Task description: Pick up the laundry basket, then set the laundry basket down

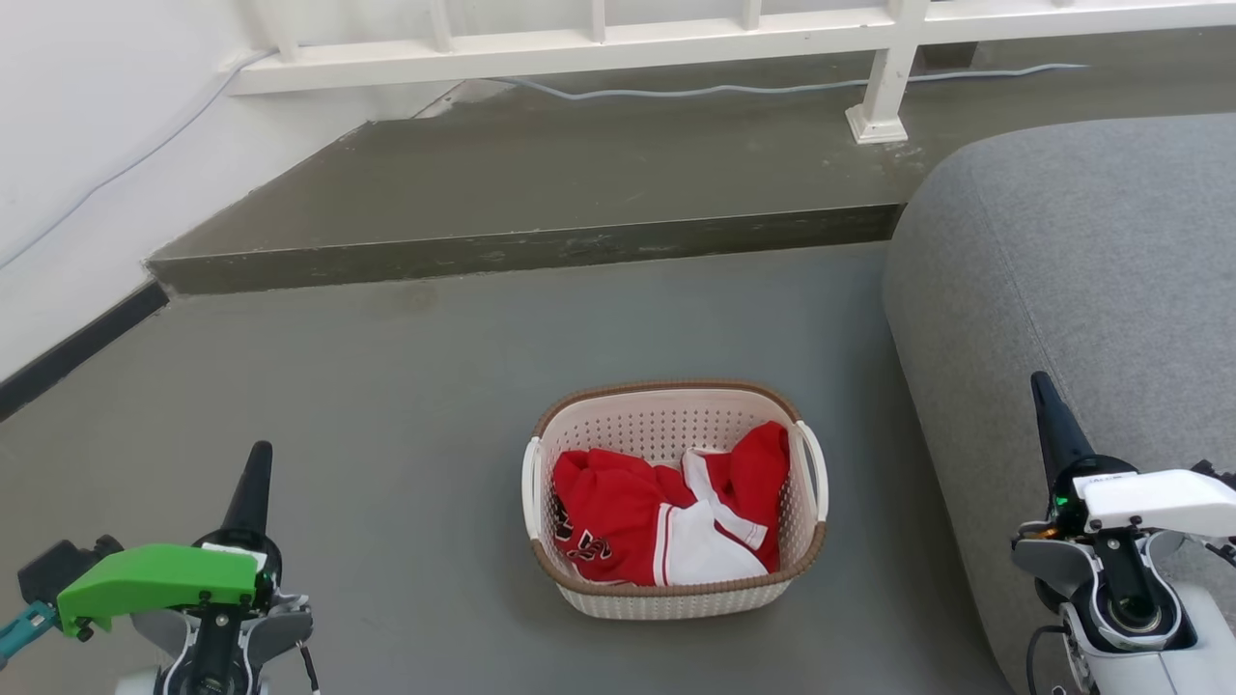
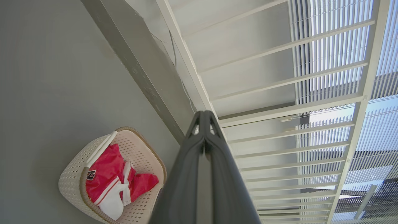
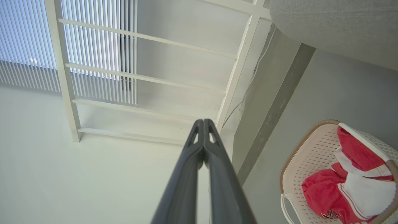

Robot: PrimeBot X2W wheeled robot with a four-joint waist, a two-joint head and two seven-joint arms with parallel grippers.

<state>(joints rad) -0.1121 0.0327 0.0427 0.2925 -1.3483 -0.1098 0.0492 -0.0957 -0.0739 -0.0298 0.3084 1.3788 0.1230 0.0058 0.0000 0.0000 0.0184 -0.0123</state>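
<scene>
Sitting on the floor [image 1: 367, 386], the laundry basket [image 1: 676, 603] holds a red-and-white jersey [image 1: 618, 521]. The left gripper [image 1: 256, 478] and right gripper [image 1: 1051, 415] flank it, pinched closed, empty, clear of it. Uneven holds on its loop handles [image 1: 530, 487] could tip it, and the sofa [image 1: 1062, 270] crowds the right gripper.

Laundry basket [image 1: 676, 600]: stands upright on the grey floor [image 1: 386, 386], between the two grippers and apart from both.
Inside: crumpled red and white clothing [image 1: 628, 512].
Left gripper [image 1: 259, 461]: lower left, fingers together, pointing up.
Right gripper [image 1: 1047, 401]: lower right, fingers together, in front of the grey sofa [image 1: 1062, 270].
Behind: a low step [image 1: 531, 246], then a white railing [image 1: 579, 43].
</scene>
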